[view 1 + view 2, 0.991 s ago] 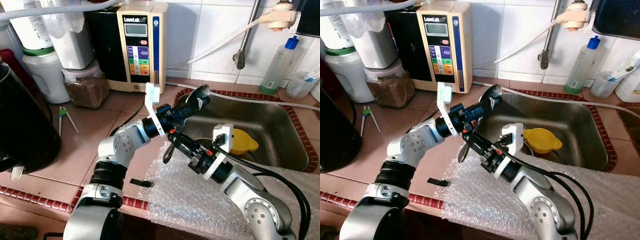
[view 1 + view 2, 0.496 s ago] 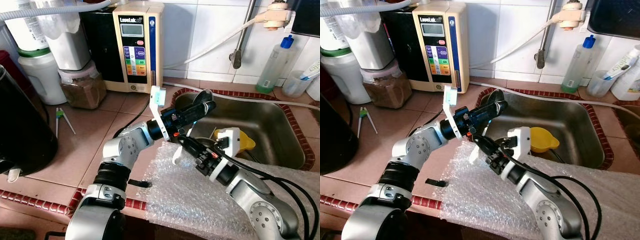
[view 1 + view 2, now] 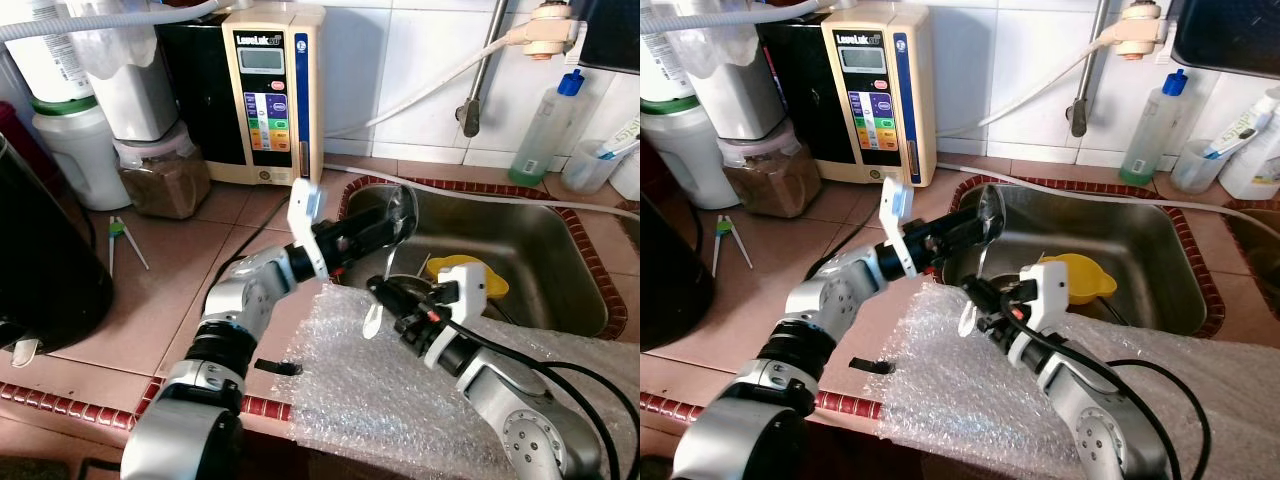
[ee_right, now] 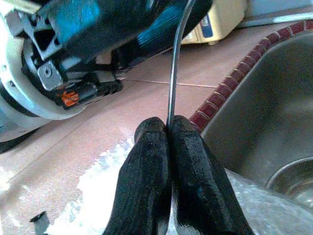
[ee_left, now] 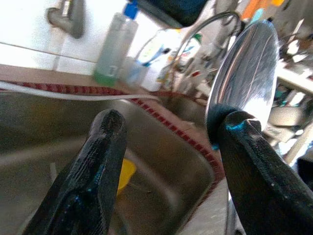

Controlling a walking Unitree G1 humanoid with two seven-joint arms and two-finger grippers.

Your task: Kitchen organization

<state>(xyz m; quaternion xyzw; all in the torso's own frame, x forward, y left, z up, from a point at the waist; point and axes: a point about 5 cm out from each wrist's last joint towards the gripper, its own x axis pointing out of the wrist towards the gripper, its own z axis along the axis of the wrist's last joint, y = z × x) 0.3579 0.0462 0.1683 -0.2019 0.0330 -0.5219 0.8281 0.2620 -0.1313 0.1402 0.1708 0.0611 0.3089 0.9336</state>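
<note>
Two grippers are met at one metal ladle over the sink's near-left corner.

The right gripper is pinched on the thin handle; the left gripper is spread — the bowl seemingly touching one finger — above the sink.

**Shiny steel, matt tile, crinkled plastic**

The ladle is polished metal, mirror-bright on its bowl, with a thin smooth handle pinched between the right gripper's matt black fingers. The left gripper's fingers look like dull black plastic with a slight sheen. The sink is brushed steel, softly reflective. The counter is matt reddish tile. The bubble wrap is clear, glossy, bumpy plastic. The funnel is smooth yellow plastic.
</note>
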